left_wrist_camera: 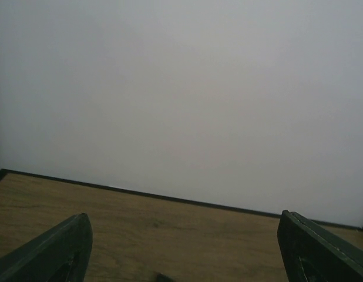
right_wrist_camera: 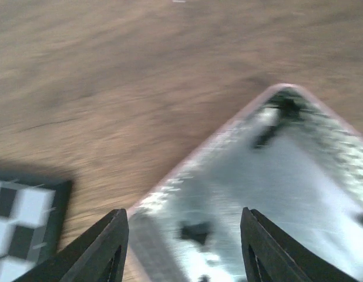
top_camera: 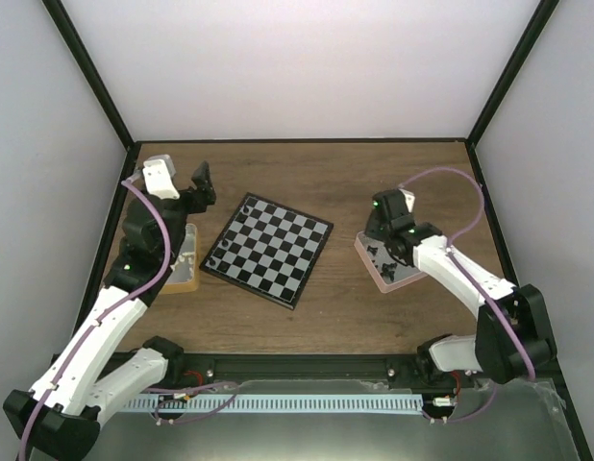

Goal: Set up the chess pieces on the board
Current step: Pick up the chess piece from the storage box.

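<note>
Right gripper (right_wrist_camera: 182, 222) released, jaws spread above pink tray (right_wrist_camera: 187, 157), at 3 o'clock of board (top_camera: 268, 248). Black chess pieces (right_wrist_camera: 196, 232) lie inside. Left gripper (left_wrist_camera: 182, 218) released, empty. Risk: tiny pieces may topple or slip the pinch.

The top external camera looks down from above and behind the arm bases over the whole table (top_camera: 374, 317). The left wrist camera faces level toward the far wall (left_wrist_camera: 181, 88). The right wrist camera sits close above the pink tray (right_wrist_camera: 287, 176), sharing the chessboard (right_wrist_camera: 23, 208) corner with the overhead view.
</note>
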Robot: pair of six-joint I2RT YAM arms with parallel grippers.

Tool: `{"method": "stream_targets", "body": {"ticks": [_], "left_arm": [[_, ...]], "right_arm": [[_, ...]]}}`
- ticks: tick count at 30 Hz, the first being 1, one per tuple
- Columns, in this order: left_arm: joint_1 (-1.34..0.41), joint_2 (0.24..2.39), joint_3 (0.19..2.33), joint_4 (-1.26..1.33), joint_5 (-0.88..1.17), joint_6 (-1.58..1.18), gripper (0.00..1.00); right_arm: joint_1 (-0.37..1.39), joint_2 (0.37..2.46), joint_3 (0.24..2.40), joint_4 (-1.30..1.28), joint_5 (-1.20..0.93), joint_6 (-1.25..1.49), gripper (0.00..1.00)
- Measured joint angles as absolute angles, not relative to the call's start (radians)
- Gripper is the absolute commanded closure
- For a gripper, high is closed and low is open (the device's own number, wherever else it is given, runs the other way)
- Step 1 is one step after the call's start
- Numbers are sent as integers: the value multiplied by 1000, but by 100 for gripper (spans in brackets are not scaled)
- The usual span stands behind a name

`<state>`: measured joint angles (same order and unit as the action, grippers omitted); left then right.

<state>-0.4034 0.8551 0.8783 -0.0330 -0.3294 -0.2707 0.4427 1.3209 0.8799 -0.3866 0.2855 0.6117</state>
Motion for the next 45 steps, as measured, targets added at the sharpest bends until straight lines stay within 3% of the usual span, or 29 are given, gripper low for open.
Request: {"method": "stream_targets", "body": {"ticks": [8,13,19,36,45], "left_arm": [[-403,882,878,-39,-274,-256,11],[-403,882,878,-39,-267,-252,11],[-403,884,878,-40,-267,-249,11],[-403,884,878,-46,-267,-238,11],[-403,884,878,-46,-267,-238,11]], "right_arm": [[168,1323,763,-442,351,637,58],[101,1355,749,-439,360,631,65],[95,1413,749,-419,359,622,70],[92,1463,728,-414,364,646,72],[92,1465,720,-410,368,656,80]]}}
